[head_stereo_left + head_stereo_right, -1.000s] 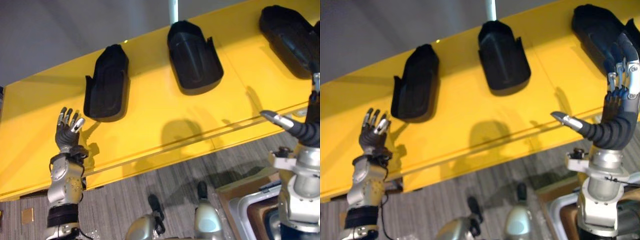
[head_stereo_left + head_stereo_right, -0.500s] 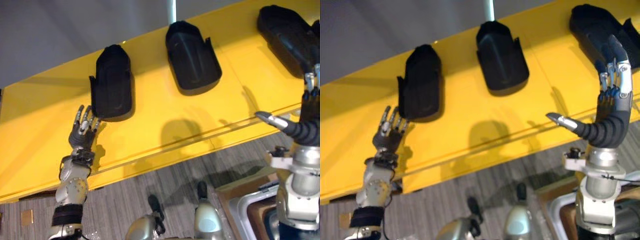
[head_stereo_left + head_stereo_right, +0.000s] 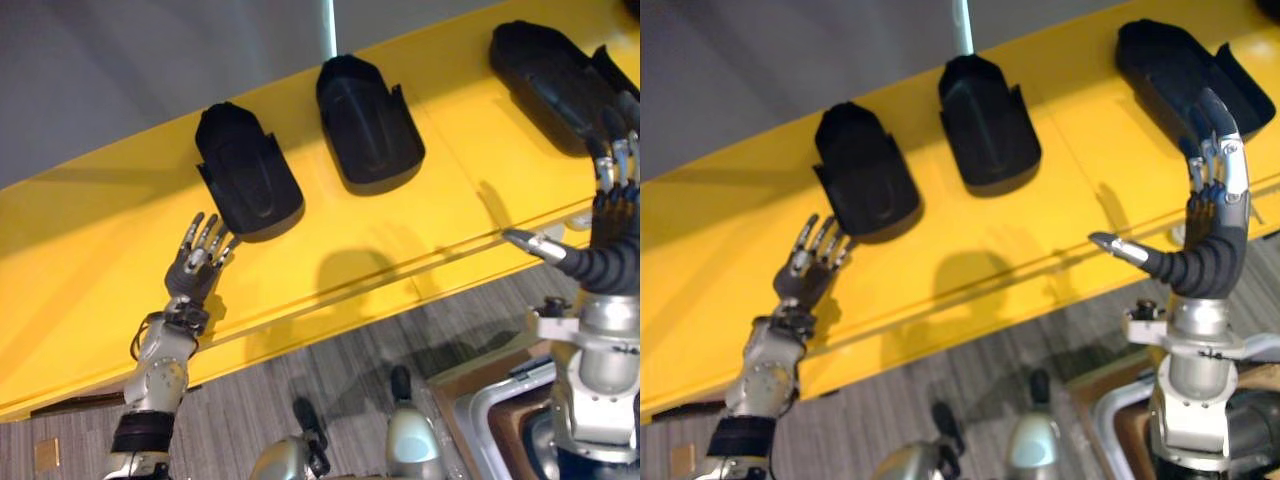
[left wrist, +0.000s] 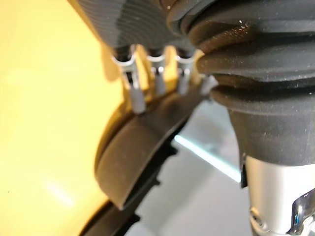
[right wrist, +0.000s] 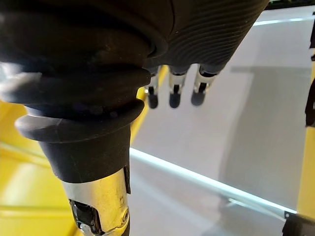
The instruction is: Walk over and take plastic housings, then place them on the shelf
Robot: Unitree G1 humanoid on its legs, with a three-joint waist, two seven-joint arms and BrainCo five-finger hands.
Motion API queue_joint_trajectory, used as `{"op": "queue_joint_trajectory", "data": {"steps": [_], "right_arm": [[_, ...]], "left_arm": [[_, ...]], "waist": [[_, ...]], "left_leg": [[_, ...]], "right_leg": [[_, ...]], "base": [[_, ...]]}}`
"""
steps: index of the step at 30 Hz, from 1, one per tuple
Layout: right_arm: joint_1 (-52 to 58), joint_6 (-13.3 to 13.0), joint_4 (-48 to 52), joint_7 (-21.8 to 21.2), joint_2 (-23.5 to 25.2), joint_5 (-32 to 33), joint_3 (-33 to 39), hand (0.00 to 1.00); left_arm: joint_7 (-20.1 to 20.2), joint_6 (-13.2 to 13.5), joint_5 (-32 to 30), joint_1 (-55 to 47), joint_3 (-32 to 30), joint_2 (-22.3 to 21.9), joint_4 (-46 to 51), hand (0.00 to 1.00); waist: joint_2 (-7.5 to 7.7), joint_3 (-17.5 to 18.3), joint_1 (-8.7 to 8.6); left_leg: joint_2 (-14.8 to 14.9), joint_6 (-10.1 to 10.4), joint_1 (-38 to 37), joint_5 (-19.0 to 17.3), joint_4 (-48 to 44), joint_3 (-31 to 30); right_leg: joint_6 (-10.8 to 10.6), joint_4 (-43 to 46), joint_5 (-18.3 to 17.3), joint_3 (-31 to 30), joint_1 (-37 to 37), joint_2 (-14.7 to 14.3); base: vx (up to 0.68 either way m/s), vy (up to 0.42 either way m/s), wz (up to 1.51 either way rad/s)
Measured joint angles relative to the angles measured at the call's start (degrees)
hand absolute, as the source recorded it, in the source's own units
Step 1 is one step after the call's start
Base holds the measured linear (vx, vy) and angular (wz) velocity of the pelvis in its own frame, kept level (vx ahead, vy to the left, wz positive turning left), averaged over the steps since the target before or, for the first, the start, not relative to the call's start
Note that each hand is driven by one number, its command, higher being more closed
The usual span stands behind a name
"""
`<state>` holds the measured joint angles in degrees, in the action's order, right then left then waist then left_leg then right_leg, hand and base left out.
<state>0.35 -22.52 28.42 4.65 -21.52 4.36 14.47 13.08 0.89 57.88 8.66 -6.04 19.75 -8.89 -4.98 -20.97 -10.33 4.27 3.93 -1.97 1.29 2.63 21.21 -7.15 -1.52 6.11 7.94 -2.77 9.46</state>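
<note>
1. Shelf: yellow, running across in front of me, above a grey carpet.

2. Housings: three black plastic housings lie on the shelf, well apart from each other.
- Left housing: lies on the shelf, open side up, its near end turned towards my left hand.
- Middle housing: lies near the shelf's far edge, in front of a pale post.
- Right housing: lies at the shelf's right end, beyond my right hand.

3. Left hand: raised over the front part of the shelf. My fingers are straight and spread, grasping nothing. In the wrist view their tips reach the near rim of the left housing; they appear to touch it.

4. Right hand: raised upright at the shelf's right front edge. My fingers are released, nearly straight, and the thumb stands out sideways. The hand holds nothing. It is near the right housing but apart from it.

5. Neither hand carries a housing; all three rest on the shelf.
</note>
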Motion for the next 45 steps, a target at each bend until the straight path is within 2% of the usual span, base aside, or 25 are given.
{"op": "queue_joint_trajectory", "data": {"steps": [1,4,6,7,8,9,11,12,14,17,18,24,30,35,36,40,42,45], "right_arm": [[0.0,0.0,0.0,0.0,0.0,0.0,0.0,0.00],[0.6,0.0,0.0,-0.6,0.0,0.5,0.0,0.00],[1.3,0.0,0.0,-0.8,0.7,0.5,0.0,0.00],[1.3,0.0,0.0,-0.7,1.1,0.5,-0.1,0.00],[1.7,0.0,0.0,-0.4,1.7,0.4,-0.4,0.00],[1.8,0.0,0.0,0.0,2.0,0.3,-1.0,0.00],[2.7,0.0,0.1,1.0,3.9,-0.8,-3.6,0.00],[2.8,0.0,0.2,1.4,4.3,-0.9,-4.2,0.00],[3.3,0.6,0.2,2.2,6.0,-1.2,-7.4,0.00],[3.6,2.7,0.0,4.0,8.0,-0.4,-10.1,0.00],[7.3,3.3,-5.1,6.7,12.5,2.2,-12.6,0.00],[7.3,3.3,-5.5,6.7,12.5,2.2,-12.6,0.00],[7.3,3.2,-9.5,4.5,12.5,5.9,-12.6,0.00],[3.1,2.4,-15.8,2.7,12.4,6.1,-16.4,0.00],[2.0,2.4,-16.6,2.8,12.4,5.9,-17.4,0.00],[-1.2,2.4,-19.0,2.9,12.4,5.6,-18.1,0.00],[-2.0,2.5,-19.5,2.9,12.4,5.6,-18.1,0.00],[-2.1,2.9,-20.2,2.7,12.4,5.6,-18.0,0.00]], "left_arm": [[-1.2,0.5,-0.5,-0.1,0.0,0.0,0.1,0.00],[-10.9,4.9,-6.8,-0.4,-0.8,-0.2,0.4,0.00],[-21.5,8.3,-15.9,-0.9,-4.6,-2.4,0.6,0.00],[-24.3,9.2,-18.1,-1.3,-5.7,-3.1,0.9,0.00],[-30.0,10.3,-23.0,-2.3,-7.8,-4.5,2.2,0.00],[-32.5,10.7,-25.4,-2.8,-8.7,-5.2,3.4,0.00],[-40.0,12.2,-32.7,-5.7,-9.5,-7.8,11.9,0.00],[-41.2,12.7,-34.6,-6.3,-9.4,-8.3,13.9,0.00],[-46.1,15.3,-42.4,-9.1,-8.6,-11.4,22.7,0.00],[-49.8,19.2,-48.6,-14.2,-8.4,-14.1,29.2,0.00],[-47.8,26.1,-52.0,-24.1,-6.6,-18.0,38.2,0.00],[-47.7,26.2,-52.0,-24.1,-6.6,-18.1,38.2,0.00],[-44.5,26.1,-52.0,-23.8,-6.6,-18.1,38.2,0.00],[-40.7,24.8,-52.0,-23.2,-6.6,-18.0,38.2,0.00],[-40.3,24.8,-52.1,-23.2,-6.6,-18.0,38.2,0.00],[-41.3,24.8,-52.4,-23.7,-6.8,-18.0,38.2,0.00],[-44.4,24.3,-55.4,-24.3,-8.0,-18.1,38.2,0.00],[-46.8,22.9,-56.8,-24.5,-10.6,-18.1,38.0,0.00]], "waist": [[0.08,0.0,0.01],[0.26,0.1,0.01],[0.49,0.3,0.01],[0.60,0.3,0.03],[0.99,0.5,0.17],[1.16,0.6,0.27],[2.01,1.3,0.91],[2.21,1.4,1.28],[2.94,1.8,2.77],[3.38,3.2,3.89],[5.93,10.4,6.48],[5.93,10.4,6.49],[5.93,10.4,6.90],[5.98,10.3,8.66],[6.02,10.4,9.49],[6.31,10.6,11.05],[6.62,10.8,11.35],[7.18,11.1,11.43]], "left_leg": [[0.0,0.0,0.0,0.0,0.0,0.0],[0.0,0.0,0.0,0.0,0.0,-0.1],[0.0,0.1,0.0,0.0,0.1,-0.1],[0.1,0.1,0.0,0.1,0.1,-0.2],[0.1,0.2,0.1,0.1,0.2,-0.3],[0.2,0.2,0.1,0.1,0.3,-0.5],[0.2,0.4,0.1,0.4,0.8,-2.0],[0.2,0.4,0.2,0.4,0.8,-2.1],[0.2,0.4,-0.1,0.4,0.8,-3.4],[0.1,0.4,-0.5,0.4,0.9,-4.8],[0.2,0.8,-3.1,0.9,2.3,-6.4],[0.1,0.7,-3.1,0.9,2.1,-6.6],[-0.7,0.5,-3.2,1.0,2.0,-7.1],[-1.2,0.1,-3.2,1.0,2.3,-9.0],[-1.2,0.0,-3.1,0.9,2.3,-9.5],[-1.3,-0.1,-3.1,1.6,2.3,-10.0],[-1.3,-0.1,-3.0,1.6,2.3,-10.5],[-1.3,0.0,-2.9,1.7,2.3,-11.3]], "right_leg": [[0.0,0.0,0.0,0.0,0.0,0.0],[0.0,0.0,0.0,0.0,0.1,0.0],[0.0,-0.2,0.0,0.1,0.1,-0.1],[0.0,-0.2,0.0,0.2,0.1,-0.1],[0.0,-0.3,0.0,0.5,0.1,-0.2],[0.0,-0.3,0.0,0.7,0.2,-0.3],[0.0,-0.9,0.0,2.2,1.1,-0.5],[0.0,-1.0,0.0,2.4,1.2,-0.5],[0.0,-1.6,0.0,3.9,2.7,-0.5],[0.0,-2.2,0.0,5.7,4.4,-0.4],[0.2,-2.7,-1.2,8.5,7.9,-0.3],[0.2,-2.7,-1.2,8.5,7.9,-0.5],[0.3,-2.1,-1.2,8.5,8.0,-0.2],[0.1,-0.8,-2.4,9.6,8.8,0.6],[0.2,-0.5,-2.8,10.1,8.8,0.7],[0.0,0.1,-3.2,11.0,8.8,0.8],[-0.1,0.3,-3.1,11.5,8.9,0.8],[0.0,0.3,-3.1,12.1,9.2,0.8]], "base": [[0.00,0.000,0.00],[0.00,0.000,0.00],[0.00,0.000,0.00],[0.00,-0.018,0.03],[0.01,-0.020,0.06],[0.01,-0.030,0.18],[0.01,-0.031,0.27],[0.02,-0.019,0.23],[0.02,-0.015,0.30],[0.02,-0.008,0.22],[0.01,-0.004,0.13],[0.00,0.000,0.00],[0.00,0.000,0.01],[-0.03,0.012,0.14],[-0.03,0.007,0.22],[0.01,0.010,0.15],[0.03,0.006,0.08],[0.03,0.000,0.10]]}}
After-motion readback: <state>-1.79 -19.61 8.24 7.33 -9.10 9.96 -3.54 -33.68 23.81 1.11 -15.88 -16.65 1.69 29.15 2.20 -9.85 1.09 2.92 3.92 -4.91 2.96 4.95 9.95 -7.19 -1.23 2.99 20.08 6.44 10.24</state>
